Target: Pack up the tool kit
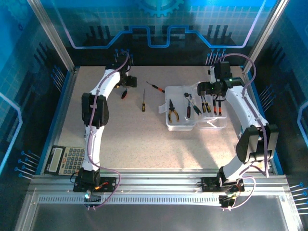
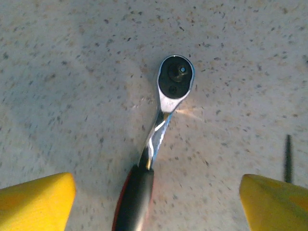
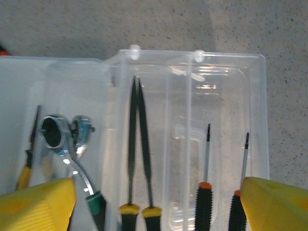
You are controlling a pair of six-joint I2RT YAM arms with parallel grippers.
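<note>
Now | speckled beige table [image 1: 144,142] | blue walls [image 1: 24,57] | clear case [image 1: 185,124] | calculator [image 1: 65,160] near-left

I can read no text, brand or number on any of my feeds. The calculator [image 1: 65,160] at the near left corner of the table has a display and rows of keys, but their markings are too small for me to make out. The head of the ratchet wrench [image 2: 168,96], seen close up from the left wrist, carries no marking I can read.
</note>
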